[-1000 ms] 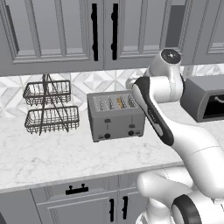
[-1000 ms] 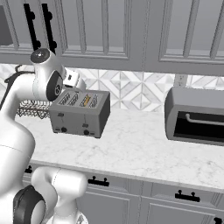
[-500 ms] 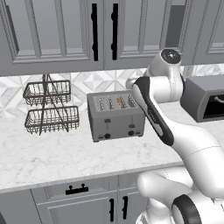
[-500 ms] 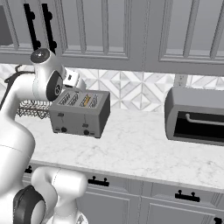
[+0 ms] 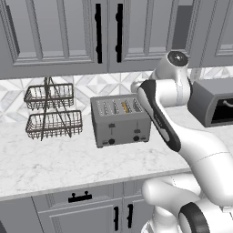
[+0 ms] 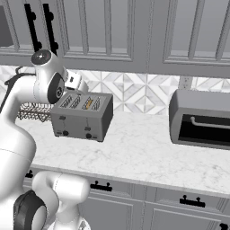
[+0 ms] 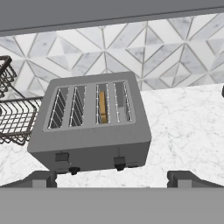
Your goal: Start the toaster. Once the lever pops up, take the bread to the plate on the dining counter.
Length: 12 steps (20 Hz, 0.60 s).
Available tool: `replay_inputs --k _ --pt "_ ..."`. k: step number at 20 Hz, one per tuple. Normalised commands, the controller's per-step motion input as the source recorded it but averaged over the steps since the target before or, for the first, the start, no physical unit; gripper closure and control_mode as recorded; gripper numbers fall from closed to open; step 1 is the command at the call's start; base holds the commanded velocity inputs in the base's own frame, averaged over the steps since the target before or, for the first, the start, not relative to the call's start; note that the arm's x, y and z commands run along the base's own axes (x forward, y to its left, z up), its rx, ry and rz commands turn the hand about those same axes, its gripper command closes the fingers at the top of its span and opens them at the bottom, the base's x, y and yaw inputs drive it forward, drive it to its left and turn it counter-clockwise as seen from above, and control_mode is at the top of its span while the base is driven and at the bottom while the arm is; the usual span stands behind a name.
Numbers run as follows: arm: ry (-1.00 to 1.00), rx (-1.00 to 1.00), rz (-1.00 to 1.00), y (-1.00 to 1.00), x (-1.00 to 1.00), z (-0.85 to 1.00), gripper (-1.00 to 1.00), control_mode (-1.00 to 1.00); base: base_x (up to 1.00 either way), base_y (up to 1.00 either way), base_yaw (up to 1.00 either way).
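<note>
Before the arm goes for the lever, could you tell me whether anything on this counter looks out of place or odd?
Nothing stands out. The toaster sits upright on the marble counter, the bread stands in its third slot, and the wire basket rack stands upright beside it. No spills or damage show.

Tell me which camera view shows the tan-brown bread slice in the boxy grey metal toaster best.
The hand view: it looks down into the boxy grey metal toaster, where the tan-brown bread slice stands in the third slot from the left. Both base views show just a tan sliver in a slot.

base views flank toaster (image 5: 120,119), hand view above
</note>
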Motion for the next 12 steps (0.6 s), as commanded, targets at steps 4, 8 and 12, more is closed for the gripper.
replay_inputs --k 4,8,12 --pt "0.00 0.00 0.00 0.00 0.00 0.00 -1.00 -1.00 0.00 0.00 0.00" --pt "0.00 0.00 0.00 0.00 0.00 0.00 -1.00 -1.00 0.00 0.00 0.00" --pt "0.00 0.00 0.00 0.00 0.00 0.00 -1.00 -1.00 0.00 0.00 0.00"
